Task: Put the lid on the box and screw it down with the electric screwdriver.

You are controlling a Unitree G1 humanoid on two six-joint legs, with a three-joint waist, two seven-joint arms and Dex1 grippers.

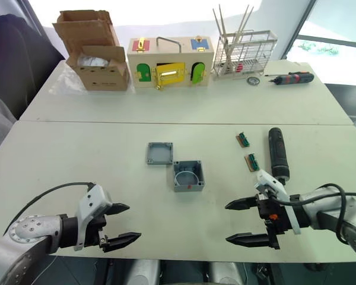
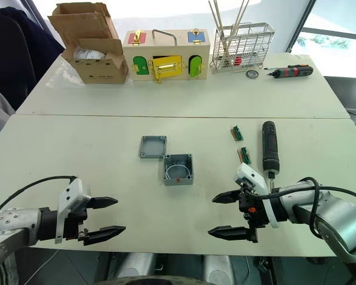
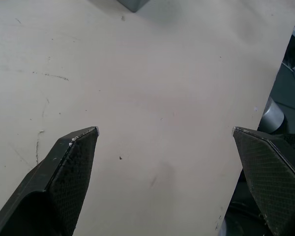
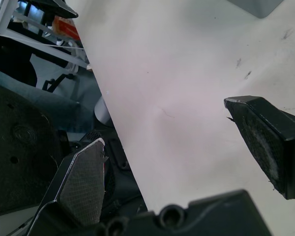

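Note:
The grey box (image 1: 188, 175) sits open on the near table, a red mark on its front side. Its flat grey lid (image 1: 159, 152) lies beside it, touching the box's far left corner. The black electric screwdriver (image 1: 278, 154) lies to the right of them, its bit end pointing at me. My left gripper (image 1: 121, 224) hovers open near the table's front edge, left of the box. My right gripper (image 1: 242, 221) stands open near the front edge too, just in front of the screwdriver's tip. Nothing is between either pair of fingers.
Two small green circuit boards (image 1: 243, 139) lie left of the screwdriver. On the far table stand a cardboard box (image 1: 95, 50), a wooden box with coloured doors (image 1: 169, 62), a wire rack (image 1: 243, 53) and a red-and-black screwdriver (image 1: 292, 77).

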